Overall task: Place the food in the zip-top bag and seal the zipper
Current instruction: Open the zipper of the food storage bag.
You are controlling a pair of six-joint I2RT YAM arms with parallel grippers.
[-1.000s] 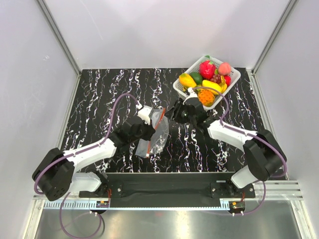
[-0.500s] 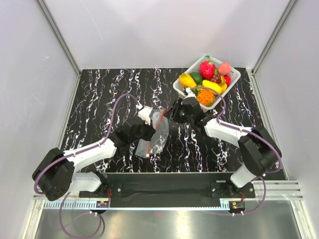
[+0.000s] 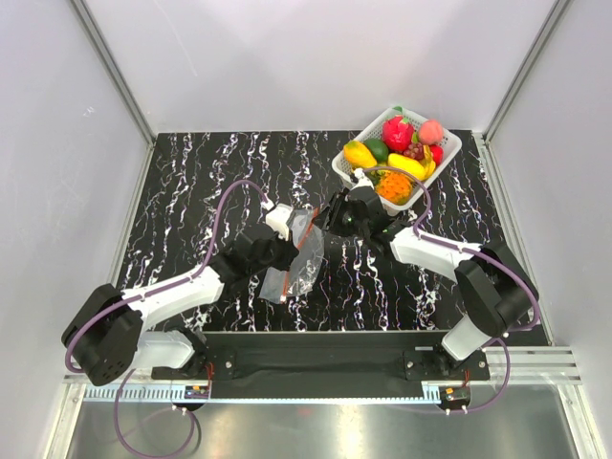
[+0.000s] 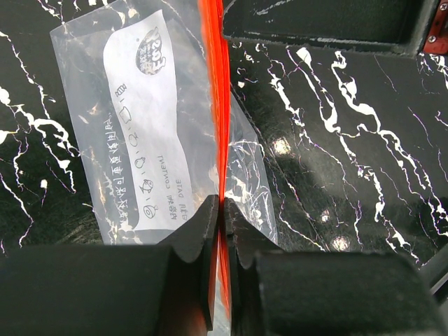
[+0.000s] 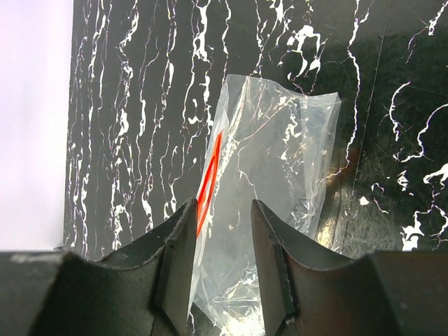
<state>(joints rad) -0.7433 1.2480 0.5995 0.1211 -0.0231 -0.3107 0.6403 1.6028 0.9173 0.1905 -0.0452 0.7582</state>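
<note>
The zip-top bag (image 3: 304, 260) is a clear crinkly pouch held off the black marbled table between the two arms. My left gripper (image 3: 290, 251) is shut on its red-orange zipper (image 4: 213, 105), with the strip pinched between the fingertips (image 4: 210, 217); the bag's printed label (image 4: 147, 140) hangs to the left. My right gripper (image 3: 326, 218) is open, its jaws standing on either side of the bag's (image 5: 280, 154) upper edge, with the zipper (image 5: 208, 178) next to its left finger. The food (image 3: 397, 158) lies in the white basket; none shows inside the bag.
The white slotted basket (image 3: 450, 144) stands at the back right, heaped with toy fruit, just behind my right arm. White walls enclose the table on three sides. The black mounting rail (image 3: 316, 349) runs along the near edge.
My right gripper has moved a little left and closer to the bag's top edge. My left gripper keeps its hold on the zipper and has barely moved.
</note>
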